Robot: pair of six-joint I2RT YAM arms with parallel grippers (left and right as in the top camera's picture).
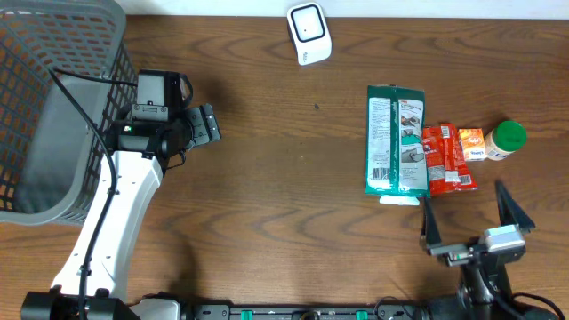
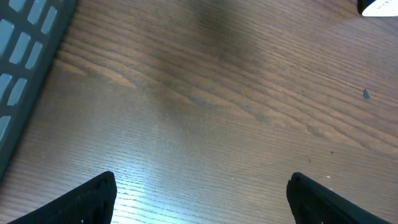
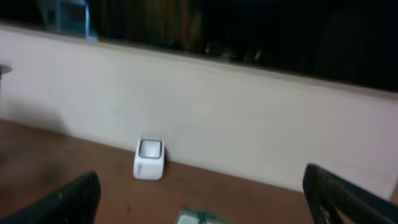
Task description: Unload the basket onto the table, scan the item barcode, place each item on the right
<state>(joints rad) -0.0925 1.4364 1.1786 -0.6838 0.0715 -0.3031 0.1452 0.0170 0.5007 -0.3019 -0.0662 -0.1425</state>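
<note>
A white barcode scanner (image 1: pixel 308 34) stands at the table's far edge; the right wrist view shows it (image 3: pixel 149 160) against the wall. The items lie at the right: a green pouch (image 1: pixel 396 140), a red packet (image 1: pixel 447 158), a small orange packet (image 1: pixel 471 144) and a green-lidded bottle (image 1: pixel 507 140). My right gripper (image 1: pixel 474 213) is open just in front of them, holding nothing, with the pouch's top edge (image 3: pixel 199 218) low in its wrist view. My left gripper (image 1: pixel 206 124) hangs open over bare wood beside the basket, far from the items, its fingers (image 2: pixel 87 199) wide apart.
A large grey mesh basket (image 1: pixel 53 98) fills the left end of the table, and its wall (image 2: pixel 25 50) shows in the left wrist view. A pale wall (image 3: pixel 249 118) rises behind the table's far edge.
</note>
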